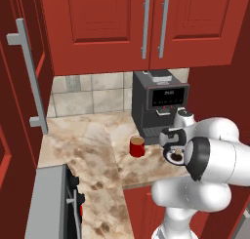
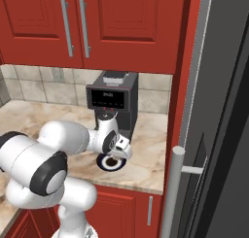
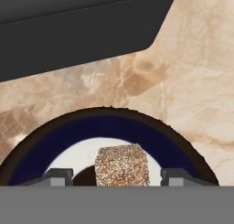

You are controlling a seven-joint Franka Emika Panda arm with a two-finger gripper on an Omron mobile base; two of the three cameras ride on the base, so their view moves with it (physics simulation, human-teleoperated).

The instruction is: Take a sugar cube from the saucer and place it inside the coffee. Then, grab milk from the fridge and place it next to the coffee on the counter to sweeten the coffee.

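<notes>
- Two jaws low over saucer (image 3: 41, 145), either side of sugar cube (image 3: 121, 165); gap each side, cube not gripped yet.
- Saucer on table (image 1: 88, 145), just in front of coffee machine (image 1: 158, 104).
- Red cup (image 1: 137, 146) stands near saucer, to its left.

— How many cups are out on the counter?

— One small red cylindrical cup (image 1: 137, 146) holding light brown liquid, on the beige-brown marbled stone worktop (image 1: 83, 145).

— And dishes?

— One round saucer with a dark navy rim and white ring around a dark brown centre (image 3: 55, 138), carrying a single speckled tan sugar cube (image 3: 121, 165).

— Appliances?

— One black boxy coffee machine (image 1: 158, 105) (its display panel faces forward) and one tall grey fridge with a long bar handle (image 2: 216, 135).

— Cabinet handles above the worktop?

— Two upright grey metal bar handles (image 1: 145, 27), side by side on the red upper doors.
</notes>
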